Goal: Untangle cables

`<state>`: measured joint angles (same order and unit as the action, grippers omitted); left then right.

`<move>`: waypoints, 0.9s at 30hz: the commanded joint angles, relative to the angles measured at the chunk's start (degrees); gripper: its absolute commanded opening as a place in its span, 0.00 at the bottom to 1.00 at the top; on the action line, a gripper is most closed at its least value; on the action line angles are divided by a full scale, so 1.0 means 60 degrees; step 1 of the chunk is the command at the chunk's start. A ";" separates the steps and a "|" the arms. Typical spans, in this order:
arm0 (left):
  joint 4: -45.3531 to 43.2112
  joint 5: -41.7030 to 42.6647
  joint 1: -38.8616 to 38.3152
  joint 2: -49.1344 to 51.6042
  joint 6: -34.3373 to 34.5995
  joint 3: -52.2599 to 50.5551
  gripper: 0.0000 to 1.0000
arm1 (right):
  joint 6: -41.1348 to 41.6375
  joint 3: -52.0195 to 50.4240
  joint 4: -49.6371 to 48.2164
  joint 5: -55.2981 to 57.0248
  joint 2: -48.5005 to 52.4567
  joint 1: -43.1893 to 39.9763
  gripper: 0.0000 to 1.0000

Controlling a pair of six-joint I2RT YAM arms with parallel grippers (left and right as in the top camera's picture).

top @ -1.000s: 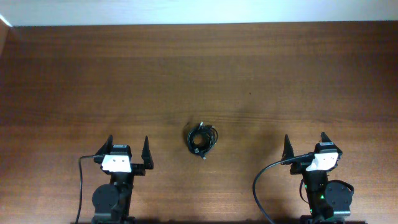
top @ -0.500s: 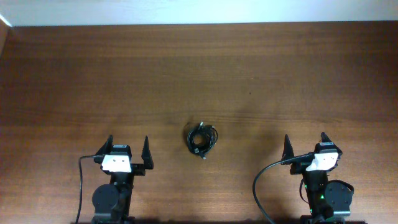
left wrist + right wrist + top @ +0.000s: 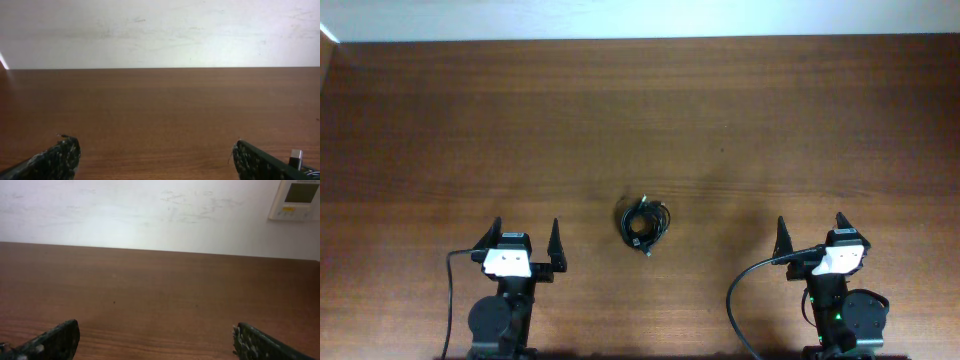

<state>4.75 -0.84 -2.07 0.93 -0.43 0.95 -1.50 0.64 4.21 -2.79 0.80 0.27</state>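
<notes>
Wooden table: wide, brown, under both my arms.

Left pincer: spread wide, nothing between the fingers. Right pincer: also spread, holding nothing.

Cables: one small knotted black bundle lying flat between the two pincers. It sits slightly ahead of both, nearer the left, touching neither.

Judgement: light, limp, thin cord. Pulling one strand would likely drag the whole clump, and a loose pinch would slip. The best hold looks like an outer loop on the bundle's rim, one pincer pinning while the other draws an end free.

Silver plug tip: just right of my left fingers, probably the bundle's.
</notes>
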 commanded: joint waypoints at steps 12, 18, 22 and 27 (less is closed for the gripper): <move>0.0007 -0.0011 0.0062 -0.0106 -0.0149 -0.0073 0.99 | 0.0033 -0.0055 0.0047 0.0080 -0.0098 0.0076 0.98; 0.0007 -0.0004 0.0058 -0.0106 -0.0149 -0.0073 0.99 | 0.0033 -0.0055 0.0047 0.0080 -0.0098 0.0080 0.98; 0.0004 -0.0004 0.0058 -0.0106 -0.0149 -0.0073 0.99 | 0.0033 -0.0055 0.0047 0.0080 -0.0098 0.0080 0.98; -0.0510 0.0506 0.0058 -0.0106 -0.0146 -0.0069 0.99 | 0.0033 -0.0055 0.0047 0.0080 -0.0098 0.0080 0.98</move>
<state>3.90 -0.40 -2.07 0.93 -0.43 0.93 -1.48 0.64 4.21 -2.79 0.80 0.27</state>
